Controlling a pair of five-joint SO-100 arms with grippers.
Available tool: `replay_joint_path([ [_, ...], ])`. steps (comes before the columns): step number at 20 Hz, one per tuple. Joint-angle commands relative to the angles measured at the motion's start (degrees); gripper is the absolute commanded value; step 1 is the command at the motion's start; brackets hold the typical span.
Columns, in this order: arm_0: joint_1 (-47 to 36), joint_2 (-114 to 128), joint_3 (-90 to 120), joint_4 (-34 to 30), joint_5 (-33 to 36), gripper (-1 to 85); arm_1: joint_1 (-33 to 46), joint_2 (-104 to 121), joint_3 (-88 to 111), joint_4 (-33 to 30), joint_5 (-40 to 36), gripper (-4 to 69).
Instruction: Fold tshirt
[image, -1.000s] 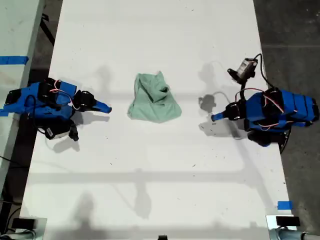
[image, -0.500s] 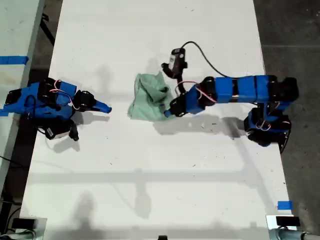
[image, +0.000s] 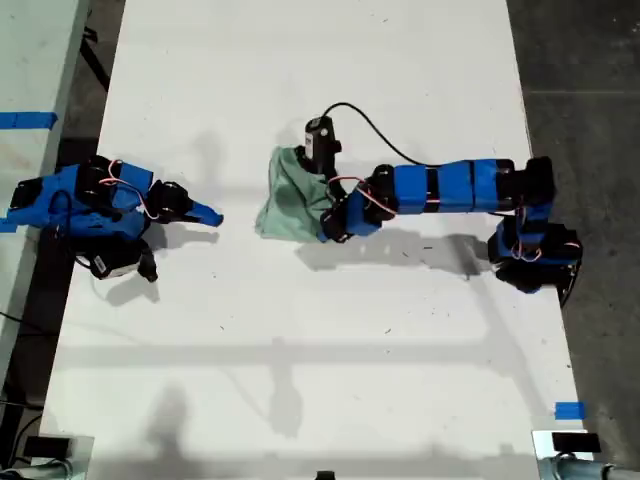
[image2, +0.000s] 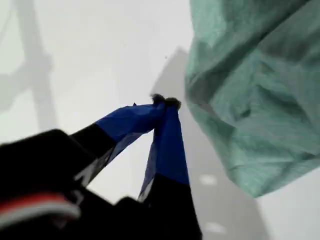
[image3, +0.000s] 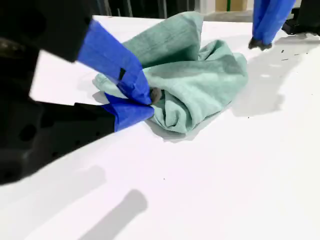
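Observation:
The tshirt (image: 290, 200), pale mint green, lies crumpled in a heap at the middle of the white table (image: 320, 340). My first gripper (image: 325, 232) reaches in from the exterior view's right and sits at the heap's lower right edge. In the first wrist view its tips (image2: 165, 102) are shut with nothing between them, just beside the tshirt (image2: 255, 100). My second gripper (image: 215, 217) rests shut at the exterior view's left, well short of the cloth. The second wrist view shows its closed tips (image3: 150, 100), the tshirt (image3: 200, 75) beyond them, and my first gripper (image3: 262, 30) behind the heap.
A black camera cable (image: 370, 115) loops above the first arm. A piece of blue tape (image: 568, 410) marks the table near the exterior view's lower right. A grey surface with blue tape (image: 25, 120) borders the exterior view's left; dark floor lies to its right.
The first arm has stretched out from its folded rest at the exterior view's right to the tshirt, then slid a little further left along its edge. The second arm has not moved.

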Motion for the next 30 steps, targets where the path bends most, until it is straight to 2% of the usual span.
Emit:
replay_joint_path([
  [1, 0.79, 5.89, 0.79, 0.0, -0.53, 0.1, 10.72, -3.6, -11.43, -0.53, -6.33, -1.4],
  [3, 0.53, 5.89, 0.79, 0.0, -0.53, 0.1, 21.71, -7.73, -17.93, -1.05, -11.95, -1.4],
  [5, 0.7, 5.89, 0.79, 0.0, -0.53, 0.1, 29.53, -2.9, -23.38, 2.02, -15.38, -1.4],
  [8, 0.53, 5.89, 0.79, 0.0, -0.62, 0.1, 36.65, 10.2, -19.42, 6.15, -17.05, -1.4],
  [11, 0.7, 5.89, 0.79, 0.09, -0.88, 0.1, 37.53, 29.62, 2.11, 7.12, -16.35, -1.4],
  [16, 1.41, 5.89, 0.62, 0.18, -0.88, 0.7, 30.32, 68.64, 38.14, 12.13, -7.56, -1.4],
  [20, 2.37, 5.89, 0.62, 0.18, -0.88, 5.0, 17.93, 91.85, 56.95, 18.63, 2.72, -1.4],
  [25, 2.37, 5.89, 0.62, 0.18, -0.88, 5.1, 0.79, 119.71, 78.22, 21.97, 16.87, -1.4],
  [26, 2.37, 5.89, 0.62, 0.18, -0.88, 5.1, -0.44, 124.01, 81.83, 24.08, 19.69, -1.4],
  [27, 2.37, 5.89, 0.62, 0.18, -0.88, 5.1, -3.34, 127.53, 84.46, 23.03, 21.01, -1.4],
  [30, 2.37, 5.89, 0.62, 0.18, -0.88, 5.1, -3.34, 128.94, 93.96, 22.76, 28.21, -1.5],
])
